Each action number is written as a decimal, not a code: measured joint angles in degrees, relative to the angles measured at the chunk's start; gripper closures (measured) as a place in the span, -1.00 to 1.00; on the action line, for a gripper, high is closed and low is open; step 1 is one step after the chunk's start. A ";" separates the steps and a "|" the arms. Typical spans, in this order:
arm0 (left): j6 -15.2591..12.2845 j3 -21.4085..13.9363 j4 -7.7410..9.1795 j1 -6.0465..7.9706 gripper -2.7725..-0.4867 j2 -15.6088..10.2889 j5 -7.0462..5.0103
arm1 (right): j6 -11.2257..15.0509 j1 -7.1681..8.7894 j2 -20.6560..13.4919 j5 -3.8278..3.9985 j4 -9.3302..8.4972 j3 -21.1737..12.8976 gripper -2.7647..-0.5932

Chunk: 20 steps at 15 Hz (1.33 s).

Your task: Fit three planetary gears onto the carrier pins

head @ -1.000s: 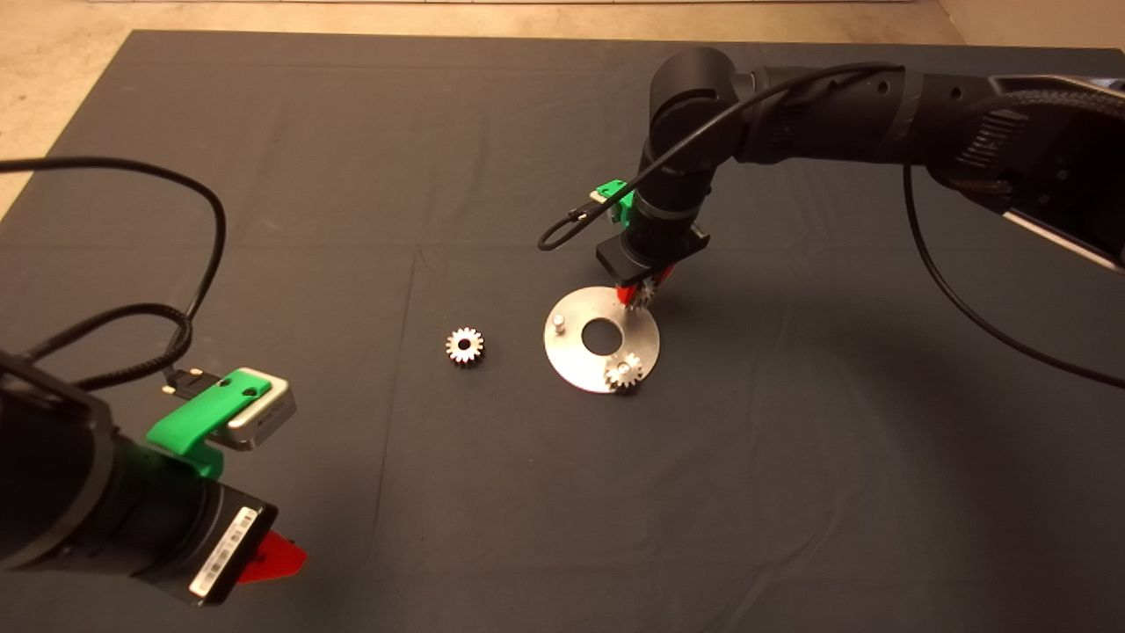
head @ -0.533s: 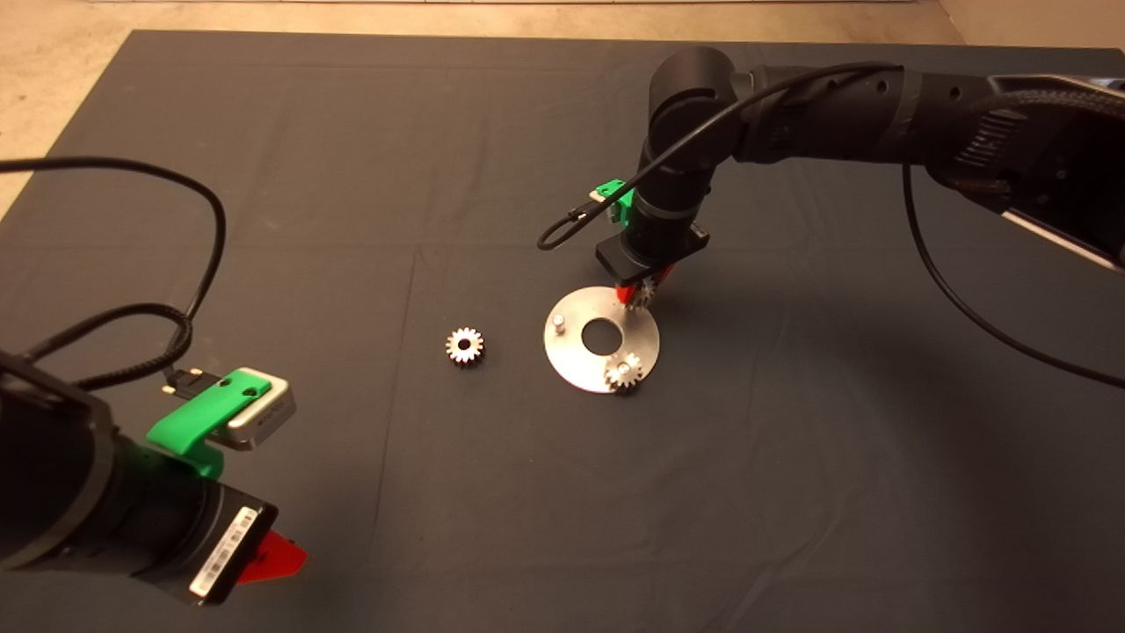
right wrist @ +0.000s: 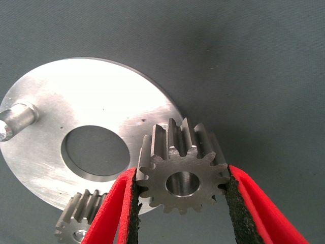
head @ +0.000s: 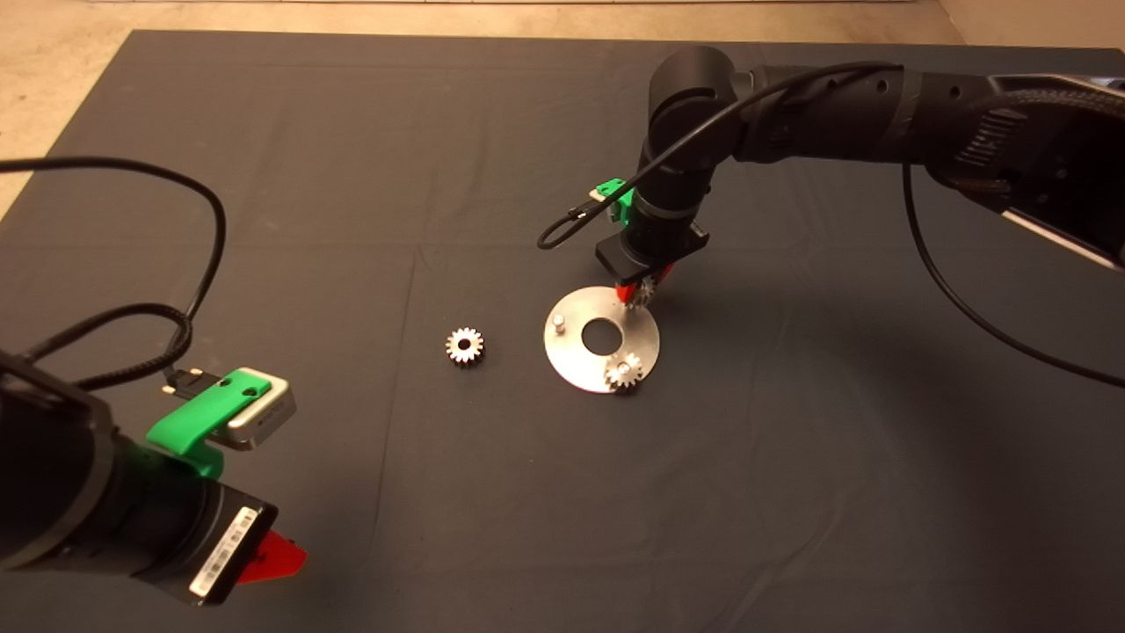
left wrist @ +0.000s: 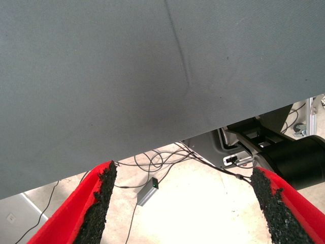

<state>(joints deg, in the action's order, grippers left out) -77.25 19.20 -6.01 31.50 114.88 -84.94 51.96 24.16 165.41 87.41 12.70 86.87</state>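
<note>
One planetary gear (right wrist: 182, 175) is clamped between the closed fingers of the right gripper (head: 640, 294) above the far edge of the disc (head: 580, 356). A second gear (head: 623, 372) is seated on the near pin. A third gear (head: 464, 345) lies on the mat (head: 352, 176), left of the disc. The left pin (head: 558, 323) is bare. The left gripper (left wrist: 180, 213) is parked near-left, spread wide and empty.

Head view: high above, looking down over the mat (head: 352, 176). Right wrist view: close above the disc (right wrist: 61, 101), shared with head view (head: 576, 360).
</note>
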 joint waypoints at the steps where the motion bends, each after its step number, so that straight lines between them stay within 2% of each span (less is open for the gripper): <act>1: 0.00 0.00 0.00 0.00 -0.22 0.00 0.05 | 0.00 0.11 0.00 0.07 0.00 0.00 0.61; 20: 0.00 0.00 0.00 0.00 -0.22 -0.46 0.11 | 0.00 0.17 0.00 0.05 -0.02 -0.74 0.61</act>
<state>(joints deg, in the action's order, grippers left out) -77.25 19.20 -6.01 31.50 114.42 -84.83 51.96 24.33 165.41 87.46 12.68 86.13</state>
